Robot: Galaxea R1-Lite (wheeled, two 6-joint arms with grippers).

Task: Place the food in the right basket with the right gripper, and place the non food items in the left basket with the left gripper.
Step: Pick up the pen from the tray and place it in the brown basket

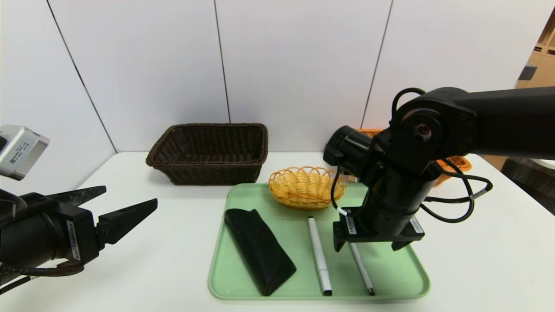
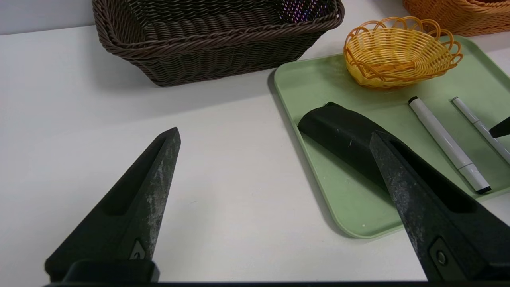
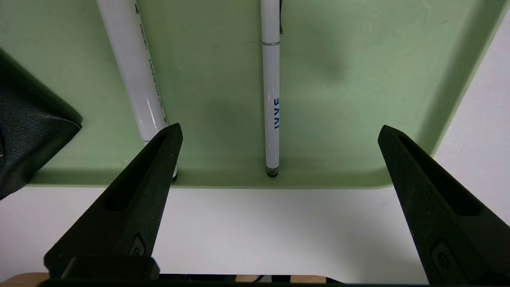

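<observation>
While angled down over the tray (image 1: 243, 195), right claw (image 1: 368, 248): jaws apart | left claw (image 1: 131, 197): beside tray, jaws apart

Small basket (image 1: 307, 190) on tray (image 1: 286, 247), behind case (image 1: 259, 249), marker (image 1: 320, 255), pen (image 1: 361, 268); left basket (image 1: 208, 154) behind, left.

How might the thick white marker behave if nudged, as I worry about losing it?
The marker looks round and smooth, so it would probably roll sideways. The tray's raised rim might stop it. Its straight barrel suggests it is stiff.
</observation>
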